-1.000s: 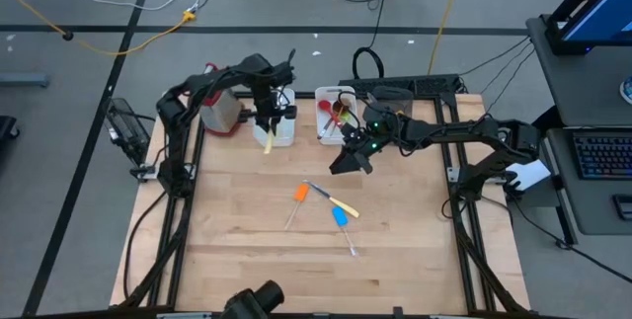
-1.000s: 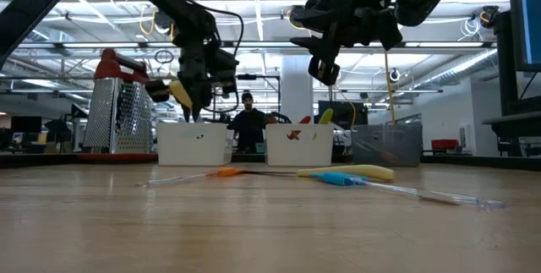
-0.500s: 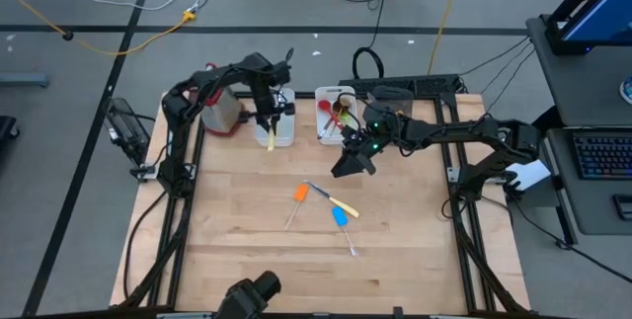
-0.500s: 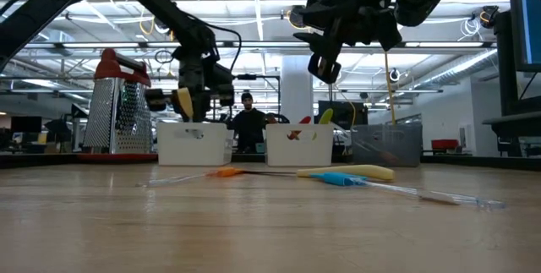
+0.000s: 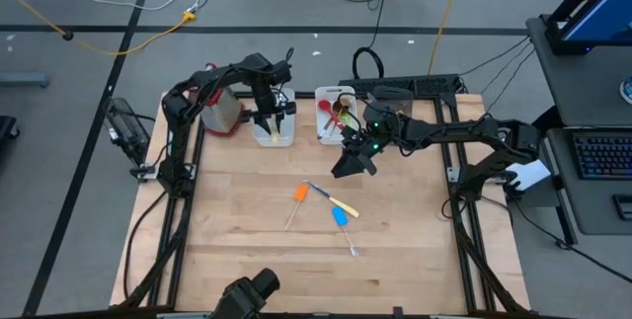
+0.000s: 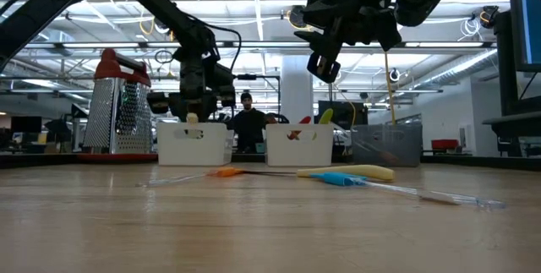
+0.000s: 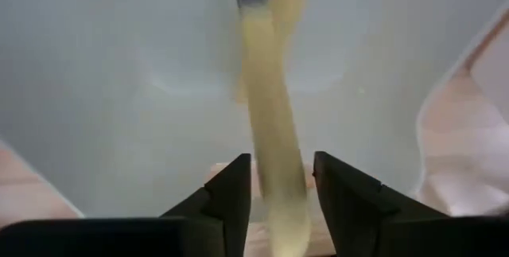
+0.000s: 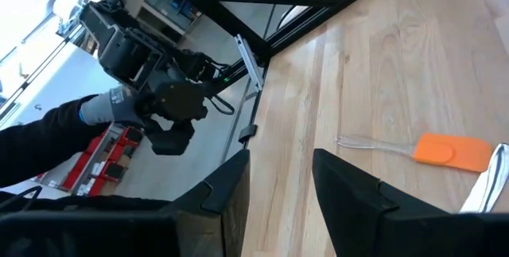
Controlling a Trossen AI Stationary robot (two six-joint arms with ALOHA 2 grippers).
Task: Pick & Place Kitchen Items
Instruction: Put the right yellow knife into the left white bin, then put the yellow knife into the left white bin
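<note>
High view, upper left: the left gripper (image 5: 270,119) has parted its jaws; the cream-handled knife (image 7: 274,161), held a second ago, now drops into the left white bin (image 5: 286,139).
Centre: the right gripper (image 5: 348,164) hovers, jaws apart, empty.
Desk: orange spatula (image 5: 299,194) and blue spatula (image 5: 340,217) remain.

A box grater (image 5: 219,109) stands beside two white bins (image 5: 276,127).

Pale, matt wooden tabletop (image 5: 247,230) with fine plank seams. Smooth white plastic bin (image 6: 195,145), slightly glossy inside. Cream-handled knife (image 7: 274,130) with shiny metal at its blade end. Perforated bright metal box grater (image 6: 118,114) with a red plastic top. Orange spatula (image 8: 453,151) on a clear plastic handle
</note>
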